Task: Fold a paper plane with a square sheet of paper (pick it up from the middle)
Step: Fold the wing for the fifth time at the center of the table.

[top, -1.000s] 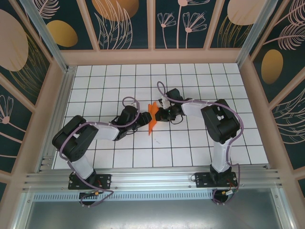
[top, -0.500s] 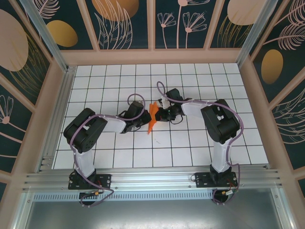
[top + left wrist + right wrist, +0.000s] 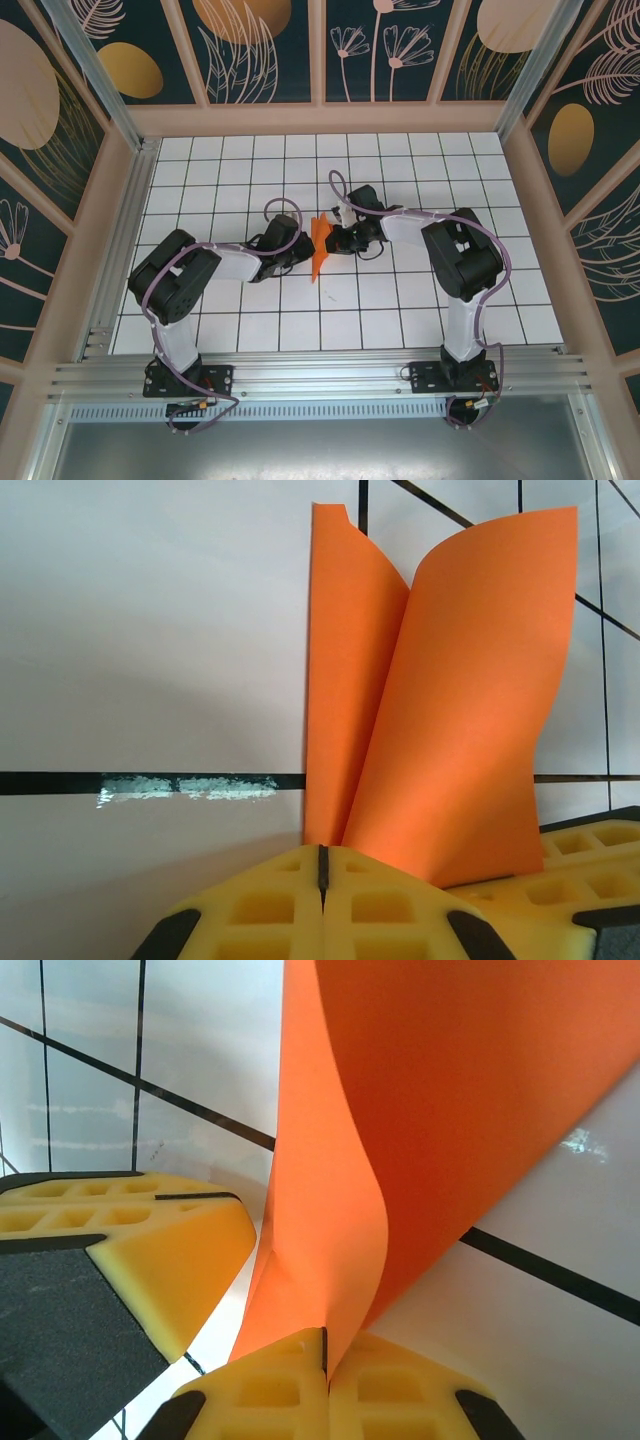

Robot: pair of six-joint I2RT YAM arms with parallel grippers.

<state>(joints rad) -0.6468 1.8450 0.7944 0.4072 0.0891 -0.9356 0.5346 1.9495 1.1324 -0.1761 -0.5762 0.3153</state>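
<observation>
Overall, the white gridded table [image 3: 200, 310] forms the work surface. The left arm [image 3: 215, 262] and the right arm [image 3: 455, 255] reach inward from opposite sides, and their tips meet near the table centre. The orange paper [image 3: 318, 248] stands on edge between those tips (a creased, layered piece, not a flat square). Its layers rise away from the fingers and spread apart beyond them. In the left wrist view, the left gripper [image 3: 322, 865] is closed. Its yellow pads [image 3: 260, 905] meet along a thin seam, and the folded edge of the paper enters that seam and is pinched there. Just to the right of these fingers, a yellow finger of the other gripper lies at the paper's lower corner. The right gripper [image 3: 325, 1345] is likewise closed, with the paper's curved layers clamped at its pad seam. To the left of its fingers, one pad of the left gripper sits just beside the paper.
</observation>
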